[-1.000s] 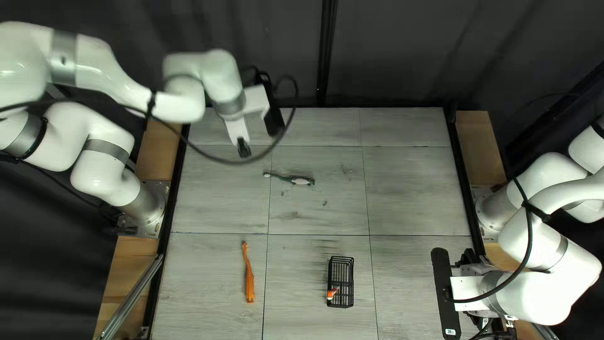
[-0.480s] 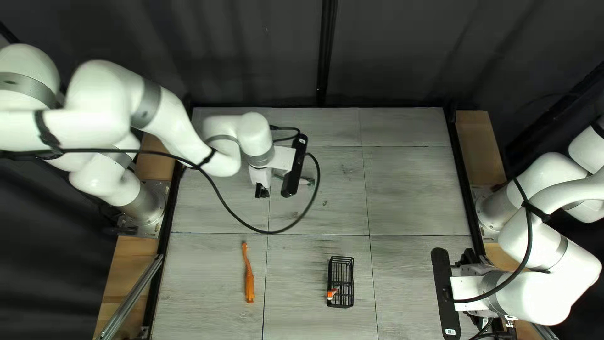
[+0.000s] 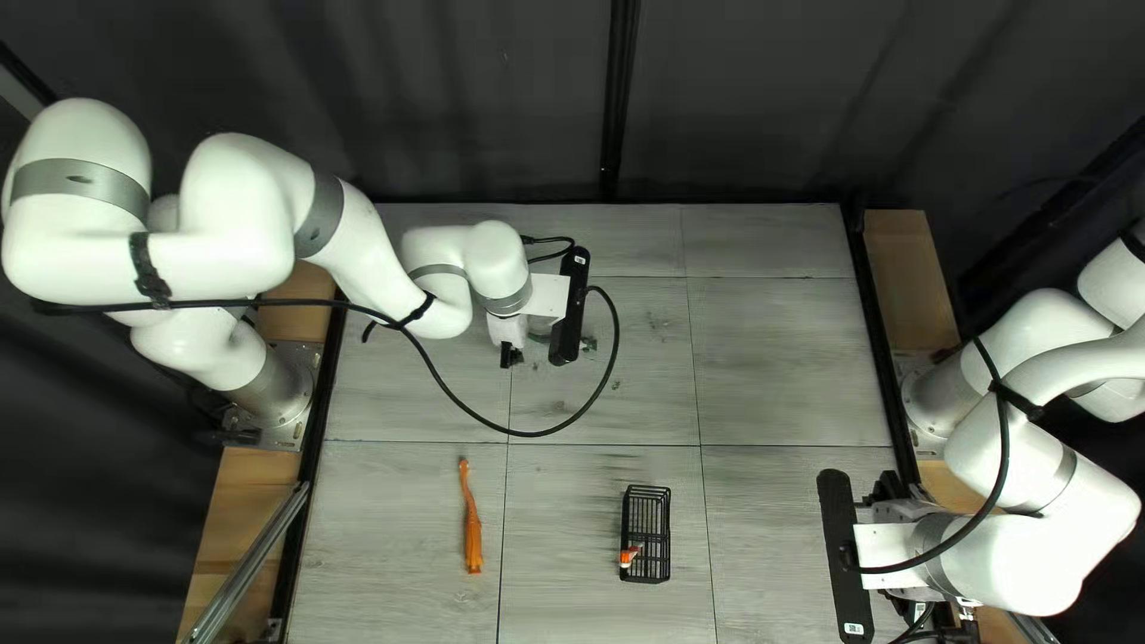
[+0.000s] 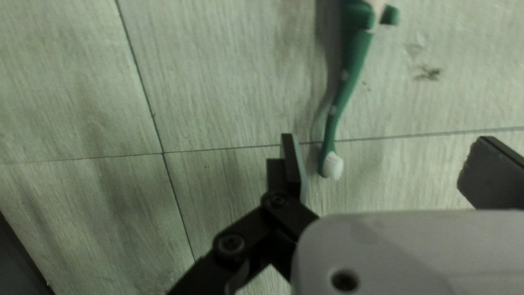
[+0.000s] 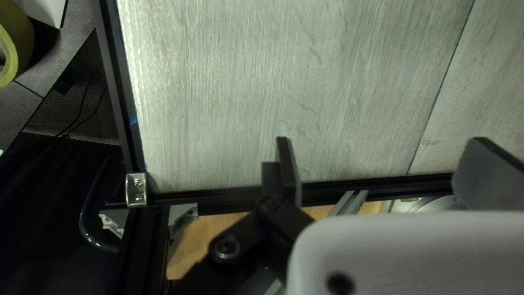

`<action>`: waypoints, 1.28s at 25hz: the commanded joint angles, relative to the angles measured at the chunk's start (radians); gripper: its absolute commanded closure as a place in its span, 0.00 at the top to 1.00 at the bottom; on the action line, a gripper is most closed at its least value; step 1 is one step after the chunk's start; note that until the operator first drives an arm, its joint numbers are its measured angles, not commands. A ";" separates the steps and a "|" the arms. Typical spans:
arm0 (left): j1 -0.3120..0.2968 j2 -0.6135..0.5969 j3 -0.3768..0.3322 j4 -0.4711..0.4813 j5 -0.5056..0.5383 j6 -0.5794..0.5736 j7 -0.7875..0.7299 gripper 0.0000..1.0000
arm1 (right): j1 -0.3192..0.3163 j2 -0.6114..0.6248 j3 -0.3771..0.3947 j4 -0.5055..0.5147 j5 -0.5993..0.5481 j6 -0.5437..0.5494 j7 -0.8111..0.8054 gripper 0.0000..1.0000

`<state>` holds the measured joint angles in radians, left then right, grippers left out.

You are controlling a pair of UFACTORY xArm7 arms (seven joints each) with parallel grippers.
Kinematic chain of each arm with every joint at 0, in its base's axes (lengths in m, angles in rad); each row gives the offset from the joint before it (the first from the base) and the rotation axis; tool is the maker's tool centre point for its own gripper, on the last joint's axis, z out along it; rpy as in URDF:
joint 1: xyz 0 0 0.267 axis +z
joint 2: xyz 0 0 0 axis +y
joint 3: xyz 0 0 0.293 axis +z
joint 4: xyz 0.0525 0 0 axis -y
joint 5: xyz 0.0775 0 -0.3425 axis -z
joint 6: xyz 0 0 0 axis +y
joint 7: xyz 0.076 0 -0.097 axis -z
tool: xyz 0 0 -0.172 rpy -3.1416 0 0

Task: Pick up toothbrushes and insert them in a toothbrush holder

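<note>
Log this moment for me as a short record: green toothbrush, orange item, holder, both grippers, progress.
green toothbrush: lying on the table, white bristle end between the left gripper's spread fingers, not gripped
orange item: lying left of the holder in the top left view, probably a toothbrush
holder: black, open grid, small orange-and-white thing inside or against it, which is unclear
left gripper: open
right gripper: open, nothing between its fingers
progress: neither long item inserted
</note>
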<state>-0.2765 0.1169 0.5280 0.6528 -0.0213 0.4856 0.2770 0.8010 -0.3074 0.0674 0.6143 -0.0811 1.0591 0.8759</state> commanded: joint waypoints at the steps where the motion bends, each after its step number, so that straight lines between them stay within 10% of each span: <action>1: -0.006 0.059 -0.022 0.083 -0.032 0.020 -0.010 1.00 | 0.000 0.000 0.000 0.000 0.000 0.000 0.000 1.00; 8: 0.022 0.172 -0.079 0.232 -0.127 0.045 0.031 1.00 | 0.000 0.000 0.000 0.000 0.000 0.000 0.000 1.00; 27: 0.078 0.279 -0.134 0.256 -0.221 -0.050 0.091 0.94 | 0.000 0.000 0.000 0.000 0.000 0.000 0.000 1.00; 29: 0.076 0.278 -0.132 0.254 -0.217 -0.049 0.089 0.60 | 0.000 0.000 0.000 0.000 0.000 0.000 0.000 1.00; 30: 0.070 0.275 -0.127 0.249 -0.209 -0.052 0.084 0.00 | 0.000 0.000 0.000 0.000 0.000 0.000 0.000 1.00; 32: 0.061 0.272 -0.122 0.241 -0.196 -0.060 0.082 0.00 | 0.000 0.000 0.000 0.000 0.000 0.000 0.000 1.00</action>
<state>-0.2075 0.3929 0.4011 0.9012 -0.2288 0.4322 0.3613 0.8010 -0.3074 0.0674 0.6143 -0.0811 1.0591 0.8759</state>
